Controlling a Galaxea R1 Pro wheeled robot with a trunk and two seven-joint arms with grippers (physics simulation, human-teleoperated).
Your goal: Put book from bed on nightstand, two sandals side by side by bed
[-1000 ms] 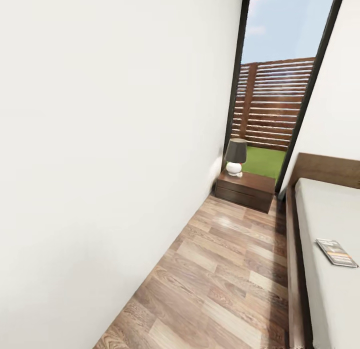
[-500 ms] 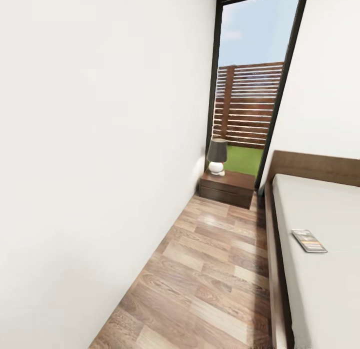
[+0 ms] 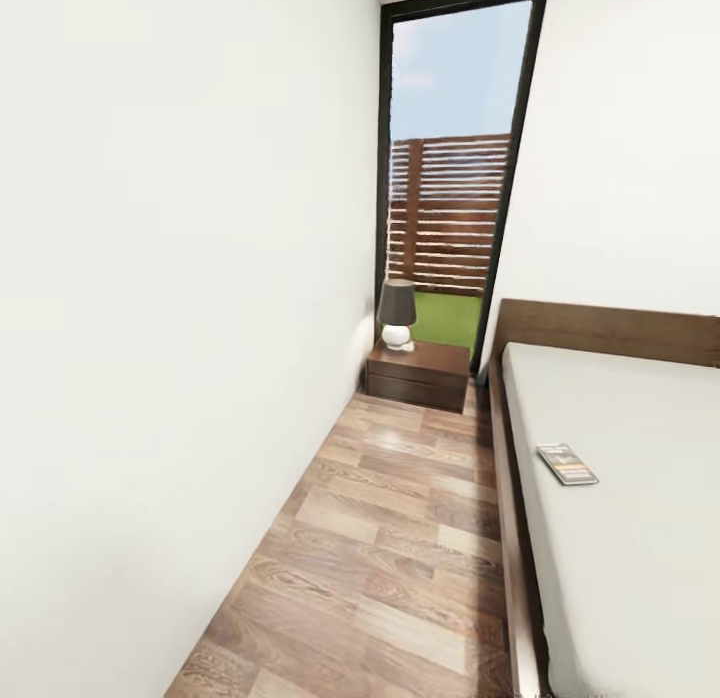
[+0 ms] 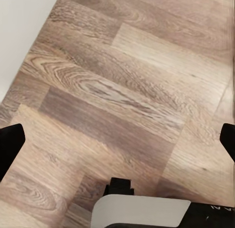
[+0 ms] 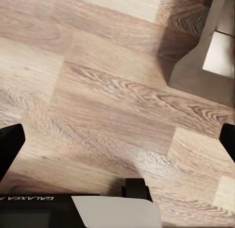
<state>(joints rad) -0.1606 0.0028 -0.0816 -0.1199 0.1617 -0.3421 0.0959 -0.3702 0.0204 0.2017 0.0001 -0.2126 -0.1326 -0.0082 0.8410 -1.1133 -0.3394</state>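
Panning right, bringing book (image 3: pixel 567 464) and bed (image 3: pixel 640 538) inward.

My left gripper (image 4: pixel 117 142) points down, its two black fingertips (image 4: pixel 10 142) spread wide at opposite edges of the left wrist view with nothing between them. My right gripper (image 5: pixel 117 142) hangs the same way, its dark fingertips (image 5: pixel 11 140) far apart and empty, with the white-and-black wrist housing visible behind them.
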